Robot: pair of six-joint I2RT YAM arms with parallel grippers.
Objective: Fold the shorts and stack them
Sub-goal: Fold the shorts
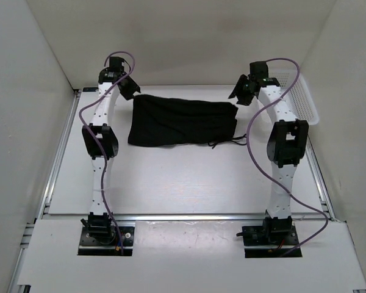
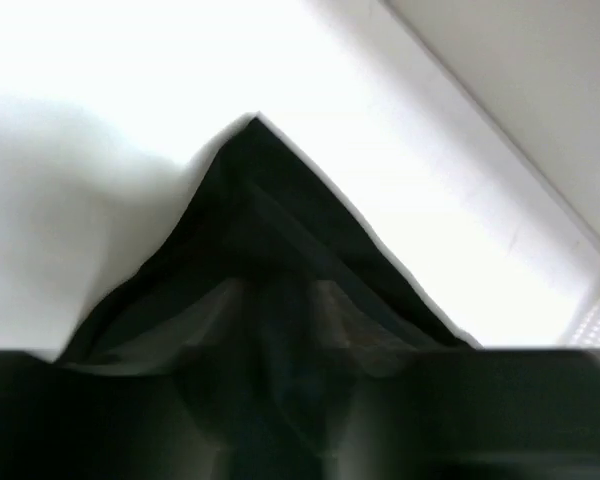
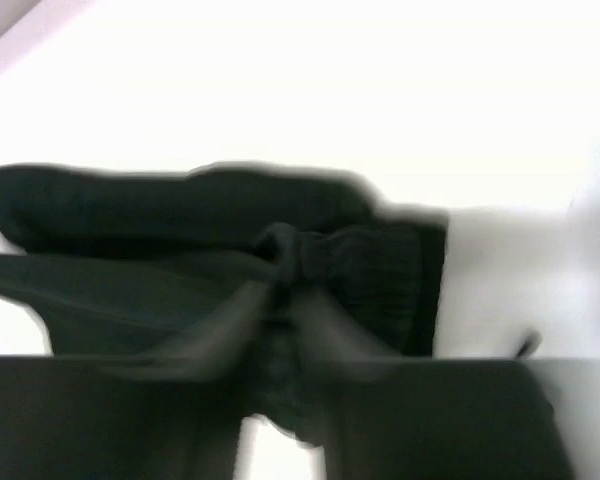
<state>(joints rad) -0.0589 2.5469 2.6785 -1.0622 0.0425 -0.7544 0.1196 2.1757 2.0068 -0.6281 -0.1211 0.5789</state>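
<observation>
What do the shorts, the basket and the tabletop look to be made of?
Shorts: soft matte black fabric, possibly a knit; it wrinkles and lies limp.
Basket: white plastic, judging by its perforated mesh wall; likely rigid.
Tabletop: smooth white board with a faint sheen; the actual material is unclear.

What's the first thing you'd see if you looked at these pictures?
The big black shorts jump out, lying flat on the white table toward its far side. The left end effector and the right end effector are opening near their two far corners. A white mesh basket sits at the far right.
</observation>
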